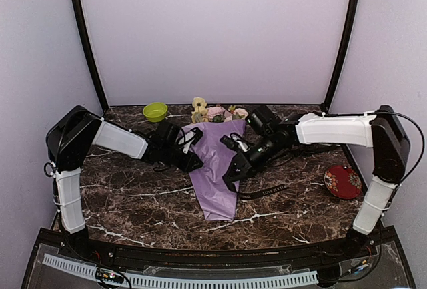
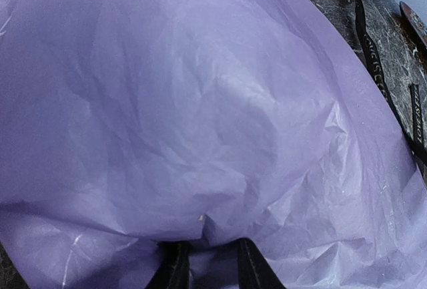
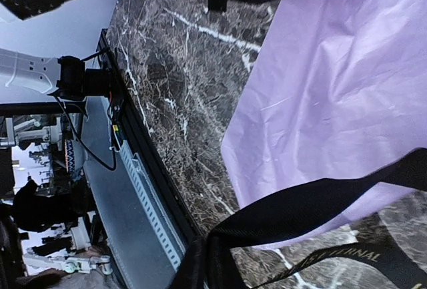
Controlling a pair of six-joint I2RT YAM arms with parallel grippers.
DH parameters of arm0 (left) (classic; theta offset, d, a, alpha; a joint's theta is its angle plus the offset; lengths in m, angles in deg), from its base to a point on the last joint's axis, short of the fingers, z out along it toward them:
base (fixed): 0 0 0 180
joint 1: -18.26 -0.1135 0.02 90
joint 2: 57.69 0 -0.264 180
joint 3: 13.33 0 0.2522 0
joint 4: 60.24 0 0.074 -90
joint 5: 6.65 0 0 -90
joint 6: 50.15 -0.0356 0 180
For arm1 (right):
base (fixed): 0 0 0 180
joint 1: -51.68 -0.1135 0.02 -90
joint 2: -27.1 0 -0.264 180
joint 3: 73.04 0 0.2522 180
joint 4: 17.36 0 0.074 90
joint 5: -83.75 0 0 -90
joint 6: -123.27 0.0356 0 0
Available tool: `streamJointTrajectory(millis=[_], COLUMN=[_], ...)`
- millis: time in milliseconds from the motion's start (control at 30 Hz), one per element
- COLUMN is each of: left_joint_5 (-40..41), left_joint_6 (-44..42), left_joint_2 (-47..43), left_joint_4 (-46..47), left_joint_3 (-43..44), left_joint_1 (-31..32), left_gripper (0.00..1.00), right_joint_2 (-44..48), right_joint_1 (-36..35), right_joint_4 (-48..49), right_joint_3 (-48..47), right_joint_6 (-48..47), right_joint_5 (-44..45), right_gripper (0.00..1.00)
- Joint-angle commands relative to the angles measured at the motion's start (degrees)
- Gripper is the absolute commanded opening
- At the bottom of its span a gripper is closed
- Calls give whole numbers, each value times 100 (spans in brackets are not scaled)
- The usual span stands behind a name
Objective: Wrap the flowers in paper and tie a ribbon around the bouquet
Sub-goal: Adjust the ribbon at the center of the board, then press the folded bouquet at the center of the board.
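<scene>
The bouquet [image 1: 215, 162] lies mid-table as a cone of lilac paper [image 2: 200, 102], its point toward me. The pink and yellow flowers [image 1: 213, 112] stick out at its far end. My left gripper [image 1: 193, 161] is at the cone's left edge; in the left wrist view its fingers [image 2: 177, 267] are part open against the paper. My right gripper [image 1: 231, 171] hovers at the cone's right side, shut on the black ribbon [image 3: 320, 205]. The ribbon runs from the jaws across the paper [image 3: 333, 89], and its printed tail lies on the marble [image 1: 267, 191].
A green bowl [image 1: 155, 111] stands at the back left. A red round dish [image 1: 342, 182] sits by the right arm's base. The marble table's front edge [image 3: 127, 149] runs close below the cone's tip.
</scene>
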Motion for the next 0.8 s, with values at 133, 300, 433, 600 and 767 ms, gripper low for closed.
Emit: streamJointTrajectory(millis=[133, 300, 433, 600, 767], left_joint_5=[486, 480, 475, 473, 460], left_joint_6=[-73, -67, -57, -52, -35], left_joint_2=[308, 308, 308, 308, 310], left_joint_4=[-1239, -1214, -1206, -1239, -1161], left_joint_3=[-220, -241, -221, -233, -315], left_joint_1=[-152, -152, -152, -152, -152], left_gripper=[27, 26, 27, 27, 27], right_joint_2=[-327, -23, -184, -849, -1478], right_joint_1=[-381, 212, 870, 1218, 1127], right_joint_4=[-482, -454, 352, 1528, 2236], right_joint_3=[-530, -463, -71, 185, 194], right_joint_6=[-661, -607, 39, 622, 878], right_joint_5=[213, 924, 1530, 1116, 771], right_gripper=[46, 64, 68, 75, 80])
